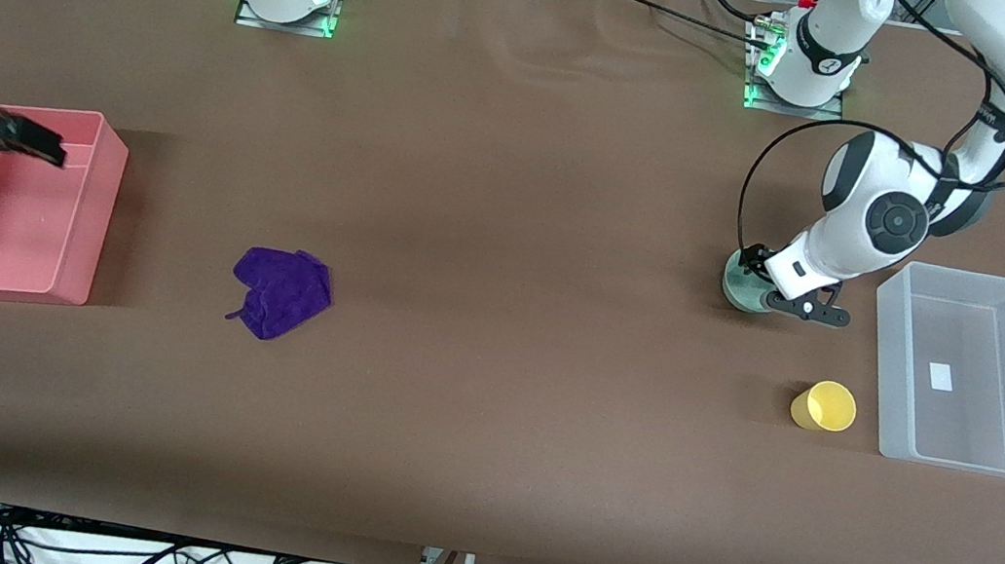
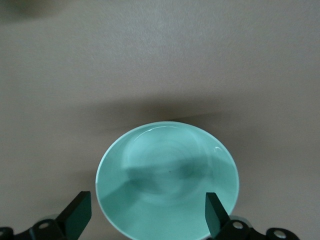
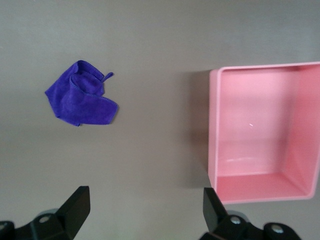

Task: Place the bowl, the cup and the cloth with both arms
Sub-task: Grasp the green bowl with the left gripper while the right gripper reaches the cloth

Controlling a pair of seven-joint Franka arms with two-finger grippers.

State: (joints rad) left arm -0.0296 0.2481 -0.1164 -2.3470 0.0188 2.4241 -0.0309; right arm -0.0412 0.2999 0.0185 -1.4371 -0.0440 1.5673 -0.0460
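My left gripper (image 2: 145,215) sits low over the mint-green bowl (image 2: 167,180), fingers spread wide with one outside the rim and one inside it, neither yet pressing the wall. The bowl stands on the brown table (image 1: 517,176) toward my left arm's end, just beside the clear plastic bin (image 1: 977,370); the yellow cup (image 1: 824,406) stands nearer the front camera than the bowl, also beside that bin. My right gripper (image 3: 142,212) hangs over the pink bin (image 3: 260,132) at my right arm's end, fingers wide and empty. The purple cloth (image 1: 281,292) lies crumpled on the table near the pink bin, toward the middle.
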